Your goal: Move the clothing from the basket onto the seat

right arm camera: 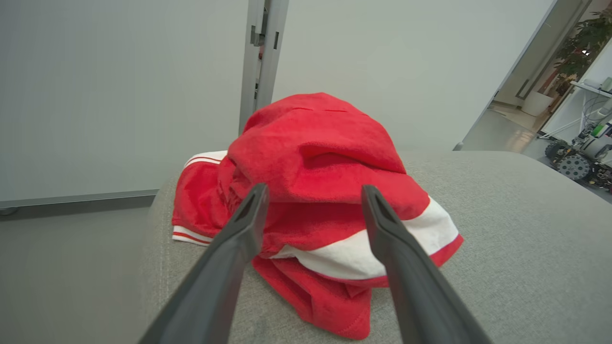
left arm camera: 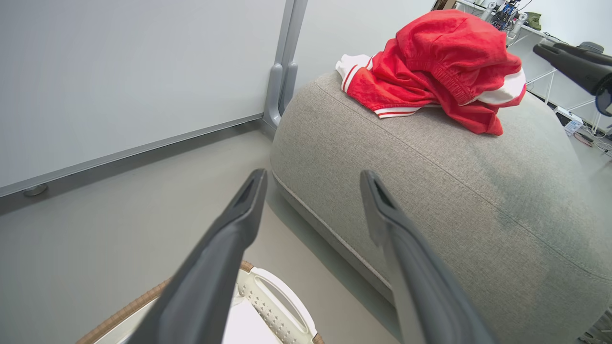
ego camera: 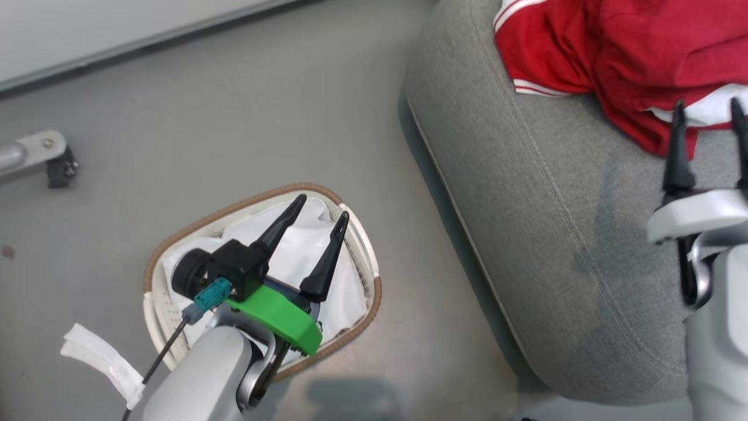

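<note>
The red clothing with white panels lies bunched on the grey seat, also seen as clothing and clothing. My right gripper stands open just in front of the heap, nothing between its fingers; in the right wrist view the right gripper frames the garment. The white basket with its brown rim sits on the floor at lower left, holding just its white liner. My left gripper hovers open over the basket, empty; it shows as left gripper above the basket rim.
The seat's rounded edge runs diagonally beside the basket. A metal leg with a caster stands on the floor at left. A white partition wall with a grey post backs the area. A white strip hangs on my left arm's cable.
</note>
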Controlling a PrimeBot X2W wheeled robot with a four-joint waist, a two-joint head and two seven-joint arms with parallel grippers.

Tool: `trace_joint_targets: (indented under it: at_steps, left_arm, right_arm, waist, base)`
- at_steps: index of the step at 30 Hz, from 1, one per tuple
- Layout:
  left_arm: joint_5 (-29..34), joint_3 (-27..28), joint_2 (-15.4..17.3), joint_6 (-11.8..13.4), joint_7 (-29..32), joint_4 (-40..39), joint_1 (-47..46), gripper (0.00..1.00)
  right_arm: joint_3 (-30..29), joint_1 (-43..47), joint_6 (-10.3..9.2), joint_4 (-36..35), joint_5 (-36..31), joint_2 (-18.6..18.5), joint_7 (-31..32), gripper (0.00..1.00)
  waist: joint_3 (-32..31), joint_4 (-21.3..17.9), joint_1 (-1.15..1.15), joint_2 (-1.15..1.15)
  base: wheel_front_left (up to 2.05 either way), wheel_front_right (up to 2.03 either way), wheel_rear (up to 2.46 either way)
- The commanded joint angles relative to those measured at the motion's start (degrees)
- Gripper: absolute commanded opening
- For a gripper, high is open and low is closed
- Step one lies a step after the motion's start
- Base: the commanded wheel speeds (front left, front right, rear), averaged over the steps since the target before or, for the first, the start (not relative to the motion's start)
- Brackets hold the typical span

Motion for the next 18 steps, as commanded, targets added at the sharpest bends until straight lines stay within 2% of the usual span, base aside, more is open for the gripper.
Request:
trace_joint_targets:
  at_steps: [1, 6, 18]
  left_arm:
    - [0.6, 0.8, -0.5, -0.2, 0.0, 0.6, 1.6, 1.0]
    - [1.9, 5.4, -2.2, -0.2, 0.0, 2.7, 5.3, 1.0]
    - [7.1, 18.5, -5.5, -0.2, 0.0, 7.1, 13.2, 1.0]
  right_arm:
    - [1.3, 2.3, -0.06, -0.7, 1.2, 0.2, -0.1, 1.0]
    - [7.6, 5.7, -0.06, -1.3, 5.7, 1.2, -0.1, 1.0]
    - [16.5, 10.5, -0.06, 2.2, 11.4, 2.6, -0.1, 1.0]
  waist:
    - [-4.5, 3.0, -0.01, 0.0]
    - [-8.4, 5.7, -0.01, 0.0]
    - [-15.3, 13.4, -0.01, 0.0]
  base:
    - [0.0, 0.0, 0.0]
    - [0.0, 0.0, 0.0]
    - [0.0, 0.0, 0.0]
